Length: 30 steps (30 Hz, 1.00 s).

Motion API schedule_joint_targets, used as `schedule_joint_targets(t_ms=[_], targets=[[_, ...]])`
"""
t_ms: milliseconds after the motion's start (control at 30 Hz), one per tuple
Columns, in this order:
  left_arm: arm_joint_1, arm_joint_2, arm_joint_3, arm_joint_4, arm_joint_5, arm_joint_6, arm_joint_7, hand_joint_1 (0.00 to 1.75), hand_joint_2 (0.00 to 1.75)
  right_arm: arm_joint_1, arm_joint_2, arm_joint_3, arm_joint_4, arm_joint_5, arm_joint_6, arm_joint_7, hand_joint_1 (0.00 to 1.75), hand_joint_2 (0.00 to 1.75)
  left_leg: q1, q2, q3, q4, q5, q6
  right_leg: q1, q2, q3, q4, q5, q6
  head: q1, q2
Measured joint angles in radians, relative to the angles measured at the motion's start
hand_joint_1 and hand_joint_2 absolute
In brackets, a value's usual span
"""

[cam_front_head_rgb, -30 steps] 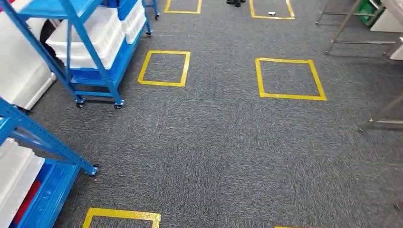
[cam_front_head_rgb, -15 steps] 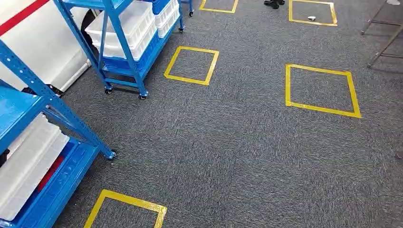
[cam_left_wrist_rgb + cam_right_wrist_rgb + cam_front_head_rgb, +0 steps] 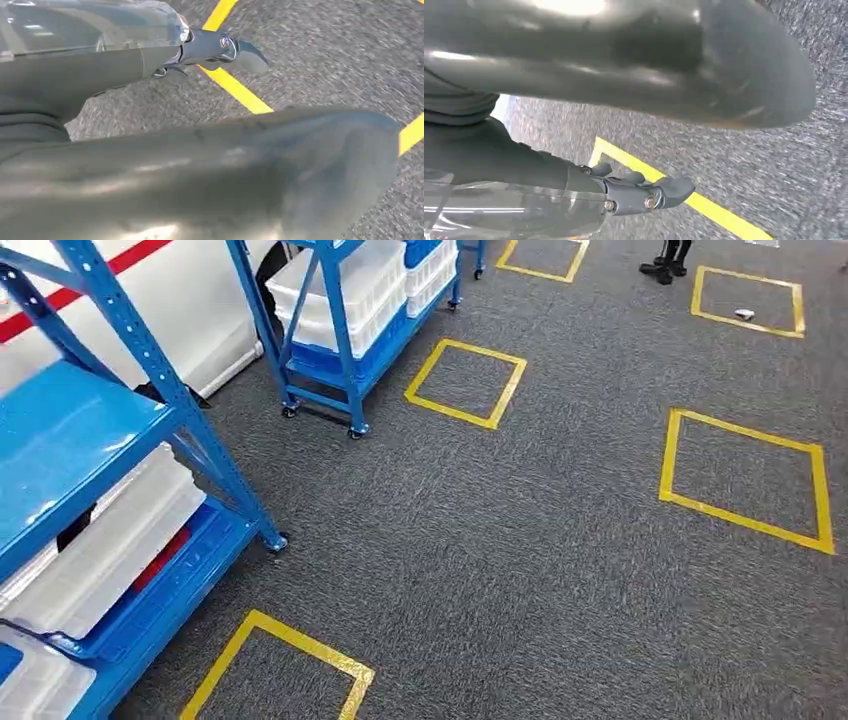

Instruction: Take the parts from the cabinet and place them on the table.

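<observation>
At near left the blue cabinet (image 3: 90, 440) held white bins (image 3: 110, 540), parts unseen; both hands, the left hand (image 3: 220, 47) and right hand (image 3: 644, 192), hung empty with fingers loosely extended, and a wide turn could clip its post.

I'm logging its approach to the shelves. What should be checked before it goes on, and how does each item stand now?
1. Near blue rack in head view: ok.
2. White bins on its lower shelf: ok.
3. Carpet ahead free of obstacles: ok.
4. Left hand holds nothing: ok.
5. Right hand holds nothing: ok.
6. Parts inside the bins: cannot tell.
</observation>
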Motion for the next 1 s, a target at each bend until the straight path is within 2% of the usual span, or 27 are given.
schedule_joint_targets(t_ms=[33, 67, 100, 133, 200, 233, 267, 300, 333, 367, 400, 433, 467, 500, 533, 567, 600, 700, 733, 767, 800, 833, 867, 900, 933, 967, 1000], targets=[[0.000, 0.000, 0.000, 0.000, 0.000, -0.001, 0.000, 0.00, 0.00, 0.000, 0.000, 0.000, 0.000, 0.002, 0.003, -0.003, 0.00, 0.00, 0.004, -0.014, -0.001, 0.012, -0.007, -0.008, -0.008, 0.019, 0.040, -0.094, 0.050, 0.006, 0.000, 0.000], [0.000, 0.000, 0.000, 0.000, 0.000, -0.002, 0.000, 0.00, 0.00, 0.003, 0.000, 0.000, 0.000, 0.003, 0.005, -0.005, 0.00, 0.00, 0.007, -0.025, -0.011, 0.023, -0.013, -0.017, -0.017, 0.072, 0.057, -0.133, 0.045, 0.012, 0.000, 0.000], [-0.003, 0.000, 0.000, 0.000, 0.000, -0.002, -0.001, 0.00, 0.00, 0.002, 0.000, 0.000, 0.001, 0.004, 0.007, -0.009, 0.00, 0.00, 0.001, -0.035, -0.020, 0.041, -0.021, -0.025, -0.009, 0.083, 0.051, -0.139, 0.044, 0.003, 0.000, 0.000], [-0.002, 0.000, 0.000, 0.000, 0.000, -0.002, -0.002, 0.00, 0.00, 0.001, 0.000, 0.001, 0.001, 0.007, 0.007, -0.011, 0.00, 0.00, 0.002, -0.042, -0.025, 0.036, -0.018, -0.030, -0.010, 0.063, 0.049, -0.133, 0.044, -0.006, -0.001, 0.000], [0.003, 0.000, 0.000, 0.000, -0.001, -0.003, -0.002, 0.00, 0.00, -0.001, -0.002, 0.003, 0.001, 0.010, 0.007, -0.013, 0.00, 0.00, 0.007, -0.061, -0.029, 0.029, -0.013, -0.042, -0.003, 0.045, 0.051, -0.133, 0.044, -0.022, -0.001, 0.000], [0.005, 0.000, 0.000, 0.000, -0.002, -0.003, -0.001, 0.00, 0.00, -0.001, -0.001, 0.004, 0.001, 0.010, 0.008, -0.013, 0.00, 0.00, 0.009, -0.063, -0.030, 0.035, -0.016, -0.047, -0.009, 0.032, 0.051, -0.139, 0.048, -0.030, -0.001, 0.000], [0.007, -0.002, 0.000, 0.000, -0.002, -0.003, 0.001, 0.00, 0.00, 0.000, -0.002, 0.004, 0.000, 0.011, 0.007, -0.013, 0.00, 0.00, 0.004, 0.000, -0.037, 0.057, -0.031, -0.048, -0.007, 0.021, 0.053, -0.141, 0.048, -0.037, -0.001, 0.000], [0.006, -0.002, 0.000, 0.000, -0.003, -0.003, 0.003, 0.00, 0.00, 0.001, -0.002, 0.004, 0.000, 0.011, 0.007, -0.013, 0.00, 0.00, 0.003, 0.036, -0.061, 0.108, -0.064, -0.052, -0.003, 0.010, 0.053, -0.142, 0.047, -0.043, -0.001, 0.000], [0.002, -0.002, 0.000, 0.000, -0.005, -0.003, 0.004, 0.00, 0.00, 0.006, -0.002, 0.004, 0.001, 0.011, 0.007, -0.011, 0.00, 0.00, 0.005, 0.052, -0.097, 0.182, -0.103, -0.054, 0.001, -0.004, 0.053, -0.142, 0.046, -0.045, -0.002, 0.000], [0.000, -0.002, -0.001, 0.000, -0.007, -0.003, 0.005, 0.00, 0.00, 0.009, -0.002, 0.005, 0.001, 0.011, 0.007, -0.009, 0.00, 0.00, 0.006, 0.057, -0.137, 0.264, -0.140, -0.055, 0.005, -0.020, 0.053, -0.142, 0.044, -0.048, -0.001, 0.000], [0.000, -0.002, -0.002, 0.000, -0.012, -0.003, 0.008, 0.00, 0.00, 0.010, -0.002, 0.004, 0.001, 0.010, 0.007, -0.006, 0.00, 0.00, 0.006, 0.058, -0.169, 0.330, -0.162, -0.055, 0.009, -0.035, 0.052, -0.141, 0.043, -0.050, -0.001, 0.000], [0.003, -0.002, -0.003, 0.000, -0.013, -0.003, 0.011, 0.00, 0.00, 0.011, -0.002, 0.004, 0.001, 0.010, 0.007, -0.004, 0.00, 0.00, 0.006, 0.059, -0.178, 0.348, -0.157, -0.052, 0.011, -0.047, 0.053, -0.141, 0.041, -0.051, -0.001, 0.000], [0.006, -0.002, -0.003, 0.000, -0.013, -0.003, 0.012, 0.00, 0.00, 0.010, -0.002, 0.005, 0.001, 0.011, 0.007, -0.002, 0.00, 0.00, 0.005, 0.059, -0.160, 0.315, -0.128, -0.048, 0.014, -0.060, 0.055, -0.141, 0.039, -0.052, -0.001, 0.000], [0.007, -0.002, -0.003, 0.000, -0.013, -0.003, 0.013, 0.00, 0.00, 0.009, -0.001, 0.005, 0.001, 0.012, 0.007, 0.002, 0.00, 0.00, 0.002, 0.063, -0.124, 0.244, -0.088, -0.042, 0.016, -0.071, 0.059, -0.141, 0.037, -0.052, -0.001, 0.000], [0.006, -0.001, -0.003, 0.000, -0.010, -0.003, 0.013, 0.00, 0.00, 0.008, 0.000, 0.007, 0.001, 0.017, 0.006, 0.004, 0.00, 0.00, -0.003, 0.075, -0.073, 0.147, -0.042, -0.032, 0.017, -0.084, 0.064, -0.142, 0.034, -0.052, -0.001, 0.000], [0.004, 0.001, -0.003, 0.000, -0.006, -0.004, 0.013, 0.00, 0.00, 0.009, 0.003, 0.009, 0.001, 0.021, 0.004, 0.007, 0.00, 0.00, -0.013, 0.123, -0.030, 0.065, -0.013, -0.019, 0.018, -0.094, 0.067, -0.142, 0.032, -0.051, -0.001, 0.000], [-0.001, 0.006, -0.002, 0.000, -0.002, -0.006, 0.016, 0.00, 0.00, 0.009, 0.008, 0.011, 0.001, 0.023, 0.001, 0.007, 0.00, 0.00, -0.026, 0.161, -0.023, 0.040, -0.031, -0.011, 0.023, -0.106, 0.069, -0.142, 0.029, -0.046, -0.001, 0.000], [0.001, 0.010, 0.000, 0.000, 0.008, -0.006, 0.028, 0.00, 0.00, 0.002, 0.014, 0.022, 0.001, 0.036, -0.010, -0.005, 0.00, 0.00, -0.031, 0.129, -0.027, 0.036, -0.026, -0.002, 0.016, -0.133, 0.076, -0.150, 0.029, -0.034, -0.001, 0.000], [0.004, 0.012, 0.000, 0.000, 0.009, -0.006, 0.029, 0.00, 0.00, -0.004, 0.016, 0.026, 0.001, 0.039, -0.011, -0.009, 0.00, 0.00, -0.029, 0.115, -0.019, 0.017, -0.018, 0.003, 0.019, -0.144, 0.086, -0.155, 0.028, -0.029, -0.001, 0.000], [0.007, 0.009, 0.000, 0.001, 0.010, -0.006, 0.029, 0.00, 0.00, -0.002, 0.016, 0.027, 0.001, 0.041, -0.011, -0.011, 0.00, 0.00, -0.016, 0.105, 0.000, -0.001, -0.004, 0.004, 0.016, -0.101, 0.089, -0.145, 0.022, -0.022, -0.001, 0.000], [0.004, 0.009, 0.000, 0.001, 0.009, -0.006, 0.029, 0.00, 0.00, -0.001, 0.016, 0.027, 0.001, 0.042, -0.009, -0.013, 0.00, 0.00, -0.014, 0.093, 0.001, -0.009, -0.001, 0.009, 0.015, -0.048, 0.071, -0.112, -0.002, -0.020, -0.001, 0.000], [0.001, 0.008, 0.000, 0.001, 0.009, -0.006, 0.024, 0.00, 0.00, 0.000, 0.018, 0.027, 0.002, 0.042, -0.003, -0.013, 0.00, 0.00, -0.012, 0.082, -0.001, -0.009, 0.003, 0.011, 0.013, -0.021, 0.036, -0.046, -0.040, -0.018, -0.001, 0.000], [-0.003, 0.006, 0.000, 0.001, 0.008, -0.006, 0.020, 0.00, 0.00, 0.004, 0.018, 0.027, 0.002, 0.043, 0.000, -0.012, 0.00, 0.00, -0.012, 0.069, -0.001, -0.009, 0.003, 0.012, 0.010, -0.011, -0.003, 0.033, -0.075, -0.015, -0.001, 0.000], [-0.003, 0.004, 0.000, 0.001, 0.008, -0.006, 0.017, 0.00, 0.00, 0.008, 0.017, 0.027, 0.002, 0.043, 0.004, -0.009, 0.00, 0.00, -0.012, 0.054, -0.001, -0.009, 0.003, 0.012, 0.009, -0.008, -0.038, 0.097, -0.095, -0.012, -0.001, 0.000], [-0.002, 0.003, 0.000, 0.001, 0.007, -0.006, 0.013, 0.00, 0.00, 0.010, 0.016, 0.027, 0.002, 0.043, 0.005, -0.006, 0.00, 0.00, -0.012, 0.039, -0.001, -0.007, 0.003, 0.011, 0.009, -0.007, -0.063, 0.133, -0.096, -0.009, -0.001, 0.000], [0.000, 0.002, 0.000, 0.001, 0.007, -0.005, 0.010, 0.00, 0.00, 0.010, 0.014, 0.027, 0.002, 0.043, 0.006, -0.005, 0.00, 0.00, -0.010, 0.025, 0.000, -0.005, 0.002, 0.009, 0.007, -0.007, -0.066, 0.124, -0.073, -0.005, -0.001, 0.000], [0.001, -0.001, 0.000, 0.001, 0.006, -0.005, 0.008, 0.00, 0.00, 0.011, 0.014, 0.027, 0.002, 0.043, 0.007, 0.000, 0.00, 0.00, -0.007, 0.010, 0.000, -0.001, -0.001, 0.006, 0.003, -0.006, -0.048, 0.073, -0.028, -0.001, -0.001, 0.000]])
